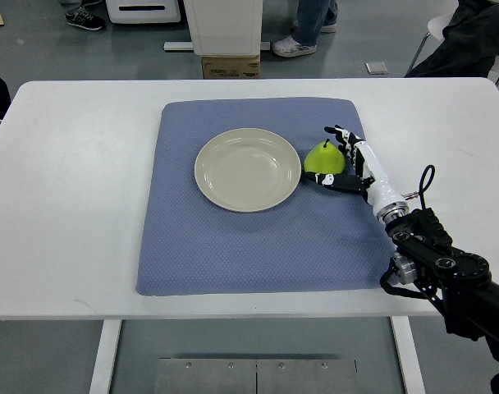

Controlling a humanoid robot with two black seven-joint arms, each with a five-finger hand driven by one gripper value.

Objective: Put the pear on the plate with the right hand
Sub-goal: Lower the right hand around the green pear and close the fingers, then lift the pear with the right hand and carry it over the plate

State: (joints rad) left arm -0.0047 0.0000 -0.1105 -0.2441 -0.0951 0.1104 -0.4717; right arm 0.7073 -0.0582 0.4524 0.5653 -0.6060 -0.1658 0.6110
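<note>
The right hand (pixel 341 160) has its fingers open at the green pear (pixel 323 157), just beside the round cream plate (pixel 212 176) on the blue mat (pixel 233 254); the transfer onto the plate remains.

Green pear (pixel 323 157) upright just right of empty cream plate (pixel 248 169), both on mat

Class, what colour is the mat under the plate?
The mat is blue-grey, seen in the top view.

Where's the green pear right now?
In the top view, the pear sits on the blue mat just right of the plate, with the right robot hand open beside it.
</note>
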